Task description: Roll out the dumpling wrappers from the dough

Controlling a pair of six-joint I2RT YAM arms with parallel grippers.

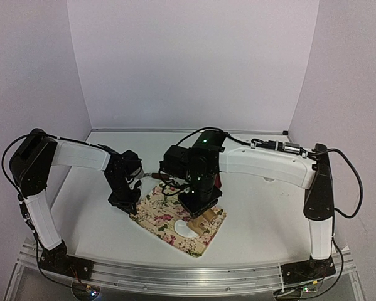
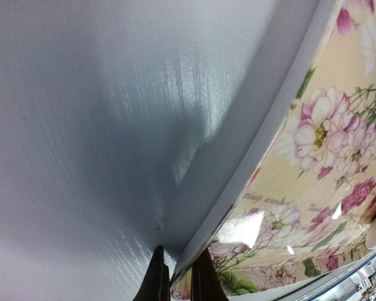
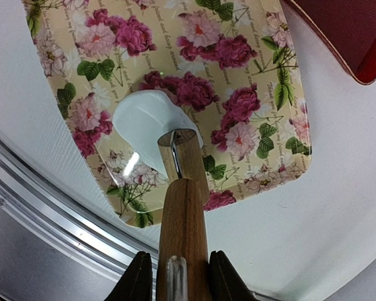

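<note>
A flat white piece of dough [image 3: 144, 122] lies on a glossy floral board [image 3: 250, 119], toward its near end in the top view [image 1: 184, 229]. My right gripper [image 3: 175, 279] is shut on the handle of a wooden rolling pin [image 3: 184, 232]. The pin's roller [image 3: 182, 157] rests on the dough's edge. My left gripper [image 2: 180, 276] is shut on the left edge of the floral board [image 2: 313, 182], and it also shows in the top view [image 1: 126, 202]. Separate dumpling wrappers are out of view.
A red tray [image 3: 344, 31] lies past the board's far right corner, hidden under the right arm in the top view. The aluminium rail [image 1: 188, 276] runs along the table's near edge. White walls close off the back and sides.
</note>
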